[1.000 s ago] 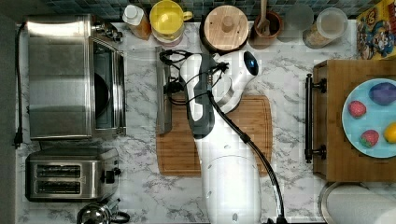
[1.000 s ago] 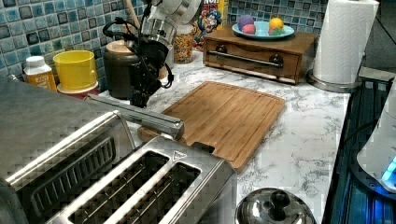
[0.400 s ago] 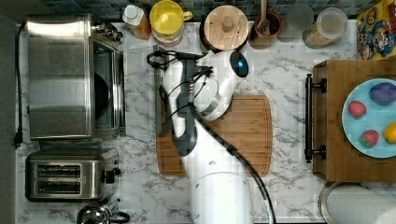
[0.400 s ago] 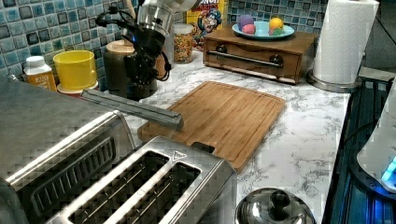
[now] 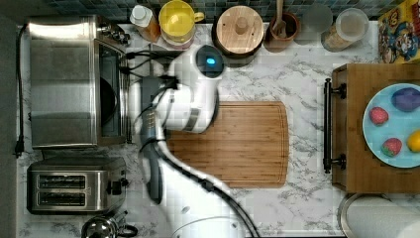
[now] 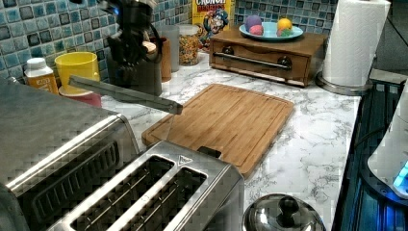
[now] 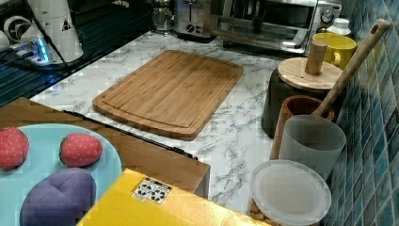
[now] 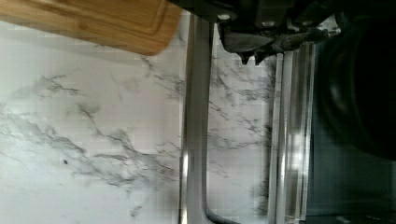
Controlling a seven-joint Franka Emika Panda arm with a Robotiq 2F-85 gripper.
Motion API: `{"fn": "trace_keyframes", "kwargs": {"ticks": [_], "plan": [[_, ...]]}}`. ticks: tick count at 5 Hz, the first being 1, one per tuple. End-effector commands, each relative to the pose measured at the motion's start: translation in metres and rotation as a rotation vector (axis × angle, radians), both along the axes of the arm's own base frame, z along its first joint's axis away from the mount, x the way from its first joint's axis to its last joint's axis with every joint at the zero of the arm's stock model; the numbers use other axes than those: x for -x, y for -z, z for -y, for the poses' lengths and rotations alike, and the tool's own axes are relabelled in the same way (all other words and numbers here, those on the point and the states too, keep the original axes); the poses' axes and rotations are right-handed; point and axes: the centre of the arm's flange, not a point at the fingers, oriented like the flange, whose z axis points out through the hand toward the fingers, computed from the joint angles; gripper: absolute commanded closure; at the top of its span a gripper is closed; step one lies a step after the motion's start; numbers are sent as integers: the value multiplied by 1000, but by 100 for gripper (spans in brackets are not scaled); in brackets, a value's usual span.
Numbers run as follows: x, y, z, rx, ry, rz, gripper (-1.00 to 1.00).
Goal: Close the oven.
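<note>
Meanwhile, the large brushed stainless-steel toaster oven (image 5: 64,82) sat at the top view's left on the white marble bench (image 5: 297,84), above the smaller two-slot steel toaster (image 5: 74,184), its glass drop-down door (image 6: 168,126) part-raised and its steel bar handle (image 6: 124,94) in mid-air. The white robot arm (image 5: 190,101) reached over the handle beside the bamboo cutting board (image 5: 233,144). How far the fingers stood apart, or whether they gripped the bar, could not be told.
</note>
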Motion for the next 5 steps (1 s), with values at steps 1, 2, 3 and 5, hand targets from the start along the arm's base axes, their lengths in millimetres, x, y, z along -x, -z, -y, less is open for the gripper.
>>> {"fn": "trace_keyframes", "kwargs": {"ticks": [1,2,3,5], "plan": [[41,-132,-220,147,-228,212,100],[34,-131,-219,263,-150,197,100],[26,-136,-209,298,-119,194,100],[49,-204,-180,92,-70,313,100]]}}
